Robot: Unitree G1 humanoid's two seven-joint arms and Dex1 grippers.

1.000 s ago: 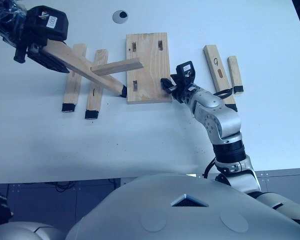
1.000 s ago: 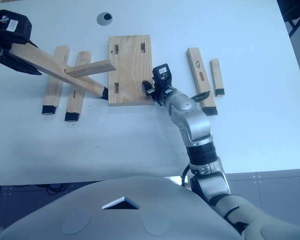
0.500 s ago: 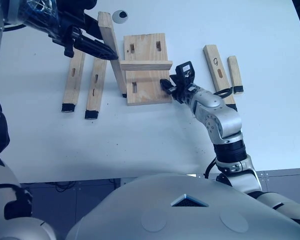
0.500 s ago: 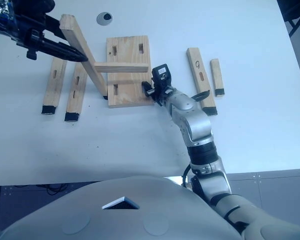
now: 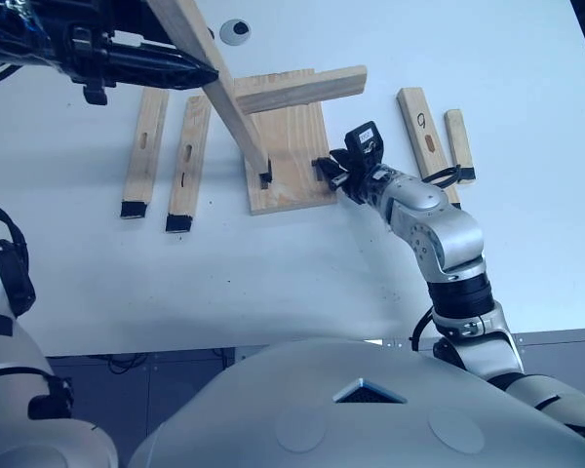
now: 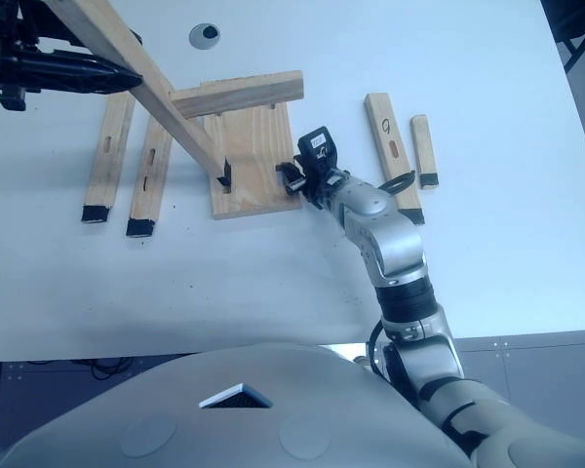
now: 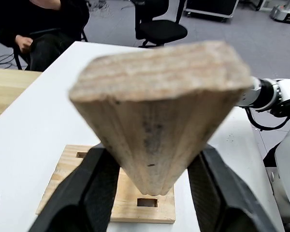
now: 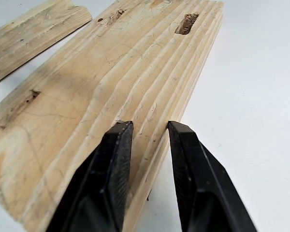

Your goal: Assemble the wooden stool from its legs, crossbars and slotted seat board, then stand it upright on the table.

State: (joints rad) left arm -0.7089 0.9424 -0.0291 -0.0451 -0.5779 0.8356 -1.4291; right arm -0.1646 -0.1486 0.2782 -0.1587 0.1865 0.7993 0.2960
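Head view: the left gripper (image 5: pixel 207 74) clamps a leg (image 5: pixel 236 122) with its crossbar (image 5: pixel 302 90), the tip at the seat board (image 5: pixel 297 166) mid-table. Left wrist view: centre the tip over the near-left slot (image 7: pixel 147 202) before pressing. Right wrist view: the right gripper (image 8: pixel 147 128), narrowly parted, should steady the board's right edge.

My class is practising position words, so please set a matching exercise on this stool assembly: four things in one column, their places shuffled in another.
1 seat board
2 leg with crossbar
3 two loose legs
4 short stick

A lying left of the board
B flat on the table, right gripper at its edge
C farthest right
D tilted in the left gripper, lower end on the board

Pairs: 1-B, 2-D, 3-A, 4-C
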